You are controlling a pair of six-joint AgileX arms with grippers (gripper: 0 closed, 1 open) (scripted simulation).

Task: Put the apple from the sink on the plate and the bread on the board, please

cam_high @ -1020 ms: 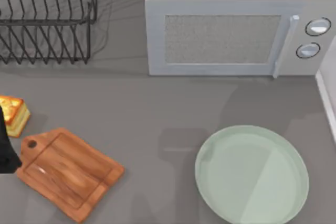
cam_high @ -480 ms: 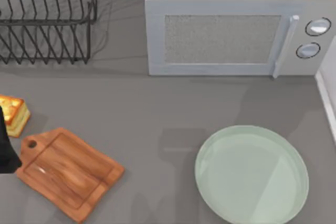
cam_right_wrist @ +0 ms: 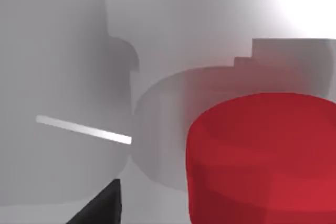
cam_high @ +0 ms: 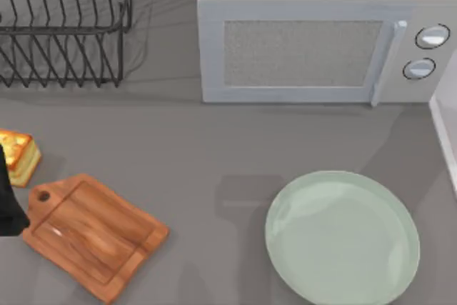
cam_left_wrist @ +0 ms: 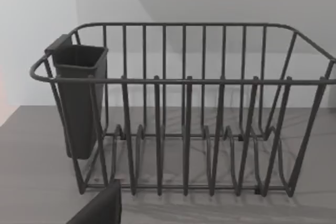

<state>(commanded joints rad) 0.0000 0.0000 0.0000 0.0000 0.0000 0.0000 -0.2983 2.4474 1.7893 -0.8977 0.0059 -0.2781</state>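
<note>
The plate (cam_high: 343,239) sits bare at near right; the board (cam_high: 93,235) lies at near left, the bread (cam_high: 19,155) just beyond its handle end. The apple (cam_right_wrist: 262,156) looms close before the right wrist; I cannot tell either gripper's opening

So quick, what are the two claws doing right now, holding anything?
Left gripper: cannot be told.
Right gripper: close above the apple; open or shut cannot be told.

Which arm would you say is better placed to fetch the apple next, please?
The right arm, I think: its wrist view has the apple large and close ahead. The left arm sits at the table's left edge, its wrist camera facing the dish rack.
</note>
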